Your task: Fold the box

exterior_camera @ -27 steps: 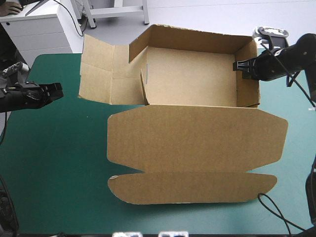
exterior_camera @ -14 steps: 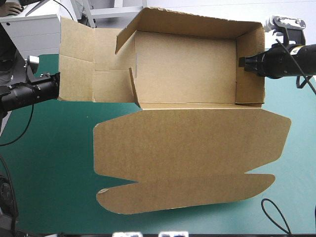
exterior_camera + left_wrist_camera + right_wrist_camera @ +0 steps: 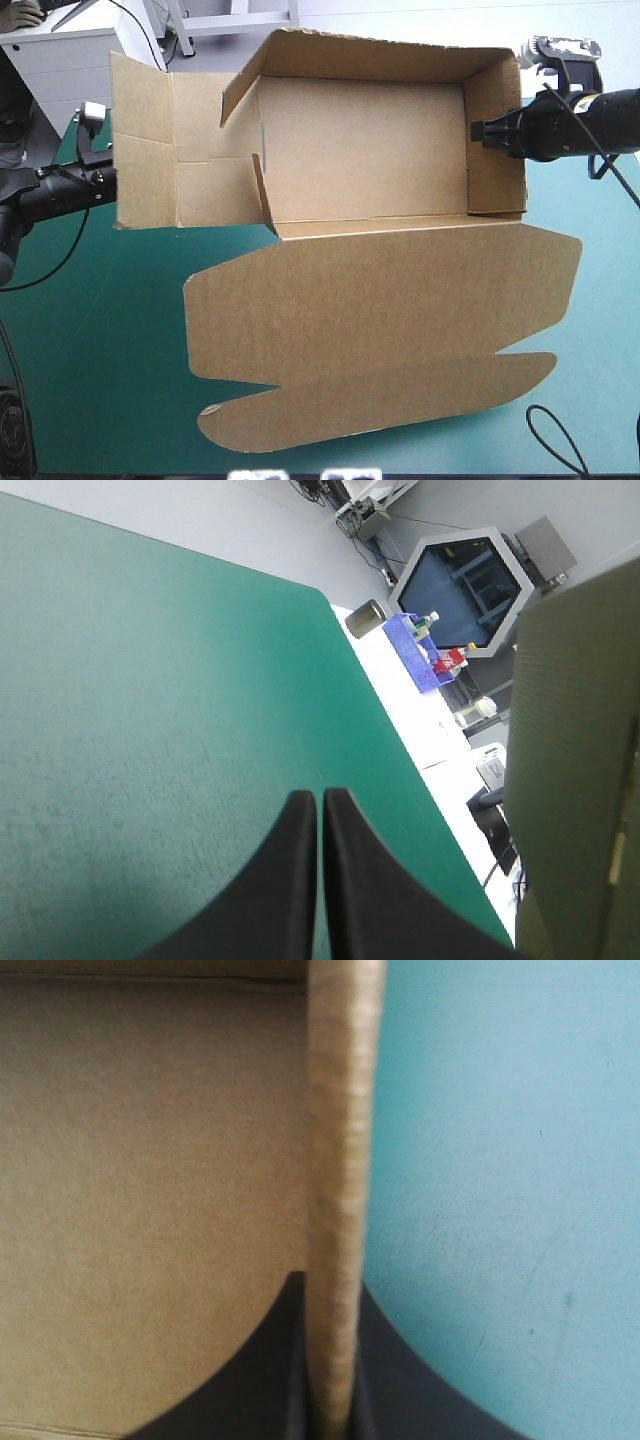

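- High view: box (image 3: 370,150) looks lifted and tipped toward the camera. Earlier it sat lower, with its lid (image 3: 380,290) lying flat on the desk (image 3: 90,330).
- Lid now slopes down toward the near edge, skewed a bit, front lip low on the left.
- Right hand (image 3: 478,131): clamped tight on the right wall (image 3: 497,150), board edge between the black fingers. Same grip as earlier, so this hand did the lifting.
- Left hand (image 3: 105,183): fingers pressed together, nothing between them. Was well apart from the box, now reaching under the left flaps (image 3: 180,165). Can't tell if it's touching.
- Meaning, I'd guess: back, front & right walls are up, but the left side is still spread open. Left hand seems lined up to work those flaps next.
- Risk: box hangs from one wall only, so it could swing or slip when pushed.
- Desk: teal-green cover smooth, no wrinkles, bare where it shows round the box.
- Room: pale cabinet (image 3: 70,60) past the far-left corner, not in the way.
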{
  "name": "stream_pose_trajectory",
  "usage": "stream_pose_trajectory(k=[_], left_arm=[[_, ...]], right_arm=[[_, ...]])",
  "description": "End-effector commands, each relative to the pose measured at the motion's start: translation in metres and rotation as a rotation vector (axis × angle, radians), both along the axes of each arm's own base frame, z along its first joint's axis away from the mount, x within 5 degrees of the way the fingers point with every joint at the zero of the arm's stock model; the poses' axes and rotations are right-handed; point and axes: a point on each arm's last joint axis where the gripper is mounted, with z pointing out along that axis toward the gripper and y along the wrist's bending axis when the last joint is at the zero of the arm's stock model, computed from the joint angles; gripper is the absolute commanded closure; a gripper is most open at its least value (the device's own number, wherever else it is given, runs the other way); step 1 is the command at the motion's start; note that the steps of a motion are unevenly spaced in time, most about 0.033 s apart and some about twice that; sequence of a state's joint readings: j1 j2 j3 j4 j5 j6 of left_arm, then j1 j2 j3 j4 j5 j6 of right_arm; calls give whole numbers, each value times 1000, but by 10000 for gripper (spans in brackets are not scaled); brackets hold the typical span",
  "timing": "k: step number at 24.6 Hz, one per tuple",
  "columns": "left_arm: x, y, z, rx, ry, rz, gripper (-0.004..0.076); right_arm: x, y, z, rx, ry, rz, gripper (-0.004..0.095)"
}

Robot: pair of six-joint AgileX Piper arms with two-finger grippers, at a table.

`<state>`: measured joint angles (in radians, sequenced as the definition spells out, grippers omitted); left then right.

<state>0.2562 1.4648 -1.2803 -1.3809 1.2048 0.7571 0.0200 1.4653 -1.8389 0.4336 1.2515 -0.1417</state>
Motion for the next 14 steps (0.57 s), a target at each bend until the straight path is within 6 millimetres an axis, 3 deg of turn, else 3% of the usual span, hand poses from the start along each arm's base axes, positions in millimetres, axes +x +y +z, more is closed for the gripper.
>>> stream_pose_trajectory(k=[1, 9, 14], left_arm=[[-29, -14, 37, -58, -124, -98, 722], [-55, -20, 56, -13, -201, -97, 722], [-59, -21, 56, 33, -201, -95, 731]], right_arm=[[-6, 4, 15, 63, -66, -1, 926], [17, 7, -1, 114, -38, 6, 926], [28, 17, -9, 108, -33, 23, 926]])
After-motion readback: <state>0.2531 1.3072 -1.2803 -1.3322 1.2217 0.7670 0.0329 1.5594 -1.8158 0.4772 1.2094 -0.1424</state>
